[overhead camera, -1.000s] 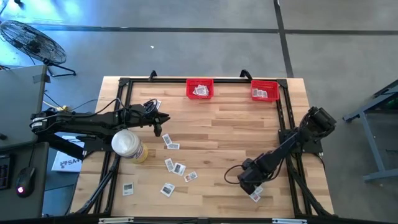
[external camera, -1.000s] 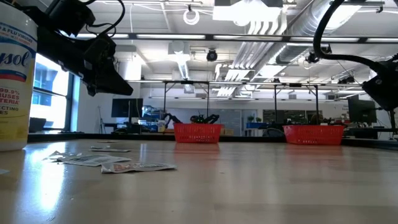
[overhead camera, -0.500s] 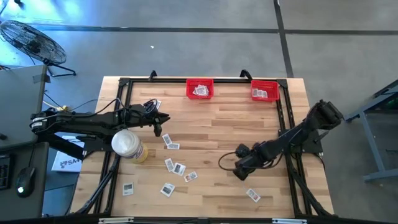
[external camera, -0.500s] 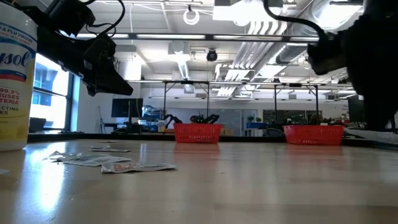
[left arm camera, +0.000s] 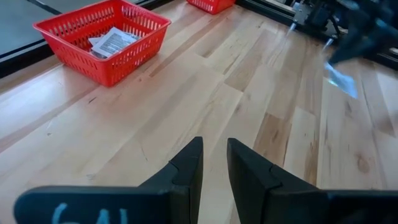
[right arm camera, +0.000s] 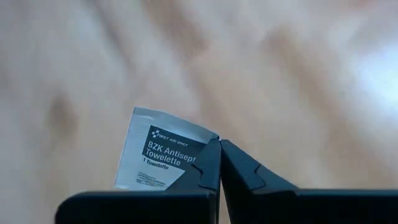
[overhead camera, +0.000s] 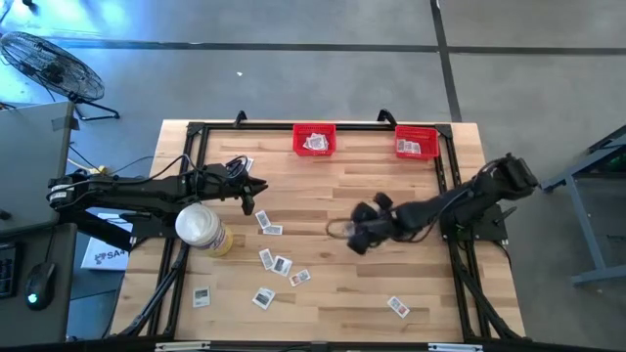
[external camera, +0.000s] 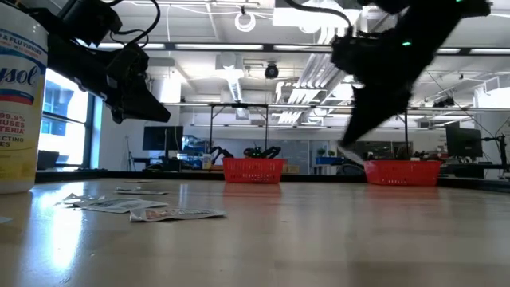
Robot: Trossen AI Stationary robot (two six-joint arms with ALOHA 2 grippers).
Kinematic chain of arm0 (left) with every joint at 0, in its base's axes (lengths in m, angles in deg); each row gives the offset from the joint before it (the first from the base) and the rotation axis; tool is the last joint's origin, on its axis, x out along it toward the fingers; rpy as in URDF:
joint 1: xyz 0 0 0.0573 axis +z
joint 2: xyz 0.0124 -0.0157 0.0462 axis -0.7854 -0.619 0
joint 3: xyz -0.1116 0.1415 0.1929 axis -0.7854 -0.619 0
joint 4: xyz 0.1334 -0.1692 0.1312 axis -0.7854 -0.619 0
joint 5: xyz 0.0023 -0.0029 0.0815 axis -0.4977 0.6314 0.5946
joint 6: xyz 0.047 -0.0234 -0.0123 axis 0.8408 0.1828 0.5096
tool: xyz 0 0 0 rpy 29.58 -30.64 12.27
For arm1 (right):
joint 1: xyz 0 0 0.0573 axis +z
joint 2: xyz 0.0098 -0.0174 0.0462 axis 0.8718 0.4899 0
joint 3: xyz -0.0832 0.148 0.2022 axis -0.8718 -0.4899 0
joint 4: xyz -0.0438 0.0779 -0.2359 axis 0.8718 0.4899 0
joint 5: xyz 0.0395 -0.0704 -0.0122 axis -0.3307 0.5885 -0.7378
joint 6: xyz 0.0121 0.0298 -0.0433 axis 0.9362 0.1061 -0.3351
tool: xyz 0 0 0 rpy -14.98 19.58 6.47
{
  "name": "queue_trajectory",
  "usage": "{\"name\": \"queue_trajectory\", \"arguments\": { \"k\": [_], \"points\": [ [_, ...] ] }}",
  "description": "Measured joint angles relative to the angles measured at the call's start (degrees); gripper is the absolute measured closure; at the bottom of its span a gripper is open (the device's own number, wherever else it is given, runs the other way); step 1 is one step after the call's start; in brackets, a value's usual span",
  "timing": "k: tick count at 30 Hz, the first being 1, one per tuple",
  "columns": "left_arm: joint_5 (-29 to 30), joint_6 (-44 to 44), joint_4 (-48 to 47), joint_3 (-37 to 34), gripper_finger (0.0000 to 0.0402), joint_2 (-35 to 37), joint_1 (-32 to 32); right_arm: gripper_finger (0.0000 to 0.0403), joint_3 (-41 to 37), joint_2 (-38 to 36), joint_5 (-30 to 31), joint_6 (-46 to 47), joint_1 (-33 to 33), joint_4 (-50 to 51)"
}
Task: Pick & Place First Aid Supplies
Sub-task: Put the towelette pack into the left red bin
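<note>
Several first aid supplies, small white packets [overhead camera: 279, 262], lie flat on the wooden table [overhead camera: 391, 186] left of its middle. One more packet [overhead camera: 398, 306] lies near the front right. My right gripper [overhead camera: 354, 238] hangs over the table's middle, shut on a white towelette packet [right arm camera: 163, 158]. My left gripper [left arm camera: 214, 167] waits over the table's left side beside a large white cylinder [overhead camera: 201, 227]. Its fingers stand slightly apart with nothing between them. Two red bins [overhead camera: 314, 139] [overhead camera: 417, 143] at the far edge hold packets. My right gripper pinches the packet by one side edge, near a corner [right arm camera: 202, 155], between its two fingertips. Most of the packet sticks out beside the fingers with its printed face showing. The fingers slant downward, and the packet is lifted clear of the table.
A black frame [overhead camera: 445, 186] runs along the table's far, left and right sides. Bare wood lies between my right gripper and the two red bins. The white cylinder stands close under my left arm.
My right gripper has travelled from the table's near right part toward its middle, rising and turning as it went, and stays shut. The packet it holds has come along, clear of the table. One packet stays on the wood where the gripper was.
</note>
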Motion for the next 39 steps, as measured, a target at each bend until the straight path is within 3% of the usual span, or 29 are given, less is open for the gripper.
{"name": "queue_trajectory", "arguments": {
  "k": [5, 9, 14, 17, 25, 31, 36, 39],
  "points": [
    [-0.02, 0.00, 0.02, 0.00, 0.0331, -0.01, 0.02, 0.0403, 0.02, -0.03, 6.95, -12.69, -7.76, -11.81],
    [-0.07, 0.00, 0.04, 0.00, 0.0331, 0.00, 0.02, 0.0403, 0.07, 0.08, 6.68, -23.67, -13.33, -21.14],
    [-0.20, -0.04, 0.11, 0.00, 0.0331, 0.00, 0.01, 0.0403, 0.07, 1.29, 7.57, -30.54, -20.44, -31.04],
    [-0.09, -0.24, 1.53, 0.00, 0.0331, -0.02, 0.02, 0.0403, 1.40, 3.24, 4.53, -33.60, -25.56, -36.02],
    [-2.24, -0.36, 3.71, 0.00, 0.0331, -0.03, -0.02, 0.0403, 16.96, 15.33, 0.84, -38.06, -36.77, -33.54],
    [1.04, -0.05, 6.64, 0.00, 0.0331, -0.04, -0.02, 0.0403, 29.21, 24.54, -0.94, -36.36, -41.57, -22.67],
    [4.63, 0.63, 7.06, 0.00, 0.0331, -0.18, -0.01, 0.0403, 33.39, 29.46, -8.51, -31.37, -43.58, -16.42],
    [5.49, 1.14, 7.06, 0.00, 0.0331, -0.87, -0.02, 0.0403, 33.31, 30.43, -9.92, -29.07, -44.21, -14.38]
  ]
}}
